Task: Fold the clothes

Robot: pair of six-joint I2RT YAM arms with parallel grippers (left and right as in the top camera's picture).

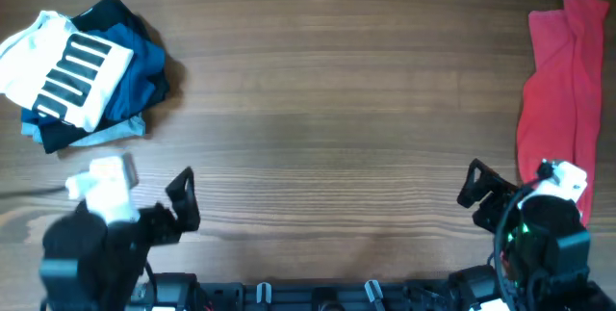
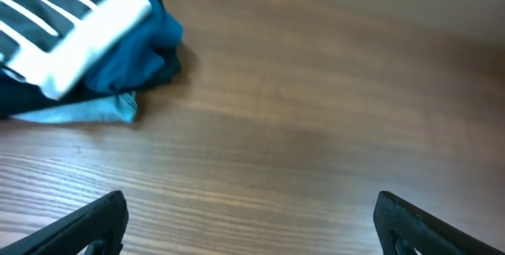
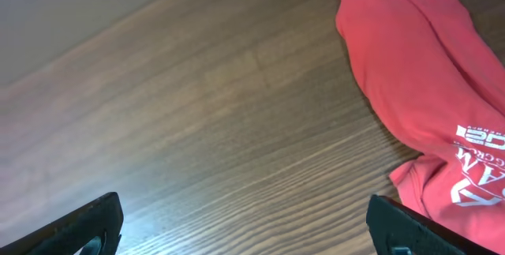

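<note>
"Overhead, the red shirt [image 1: 558,90] lies bunched along the right side of the table [image 1: 318,109], close to the right gripper [image 3: 245,227]. The folded pile [image 1: 135,75], white shirt [image 1: 63,65] on top, sits far left. Both grippers gape wide and hold nothing. Risks?"

"Pinching one layer of that long heap would probably drag it out twisted. The left gripper [image 2: 252,231] could also nudge the finished pile."

"And the wrist views?"

"The right wrist shows white lettering [image 3: 481,168] that overhead misses. Only overhead shows both garments together."
</note>
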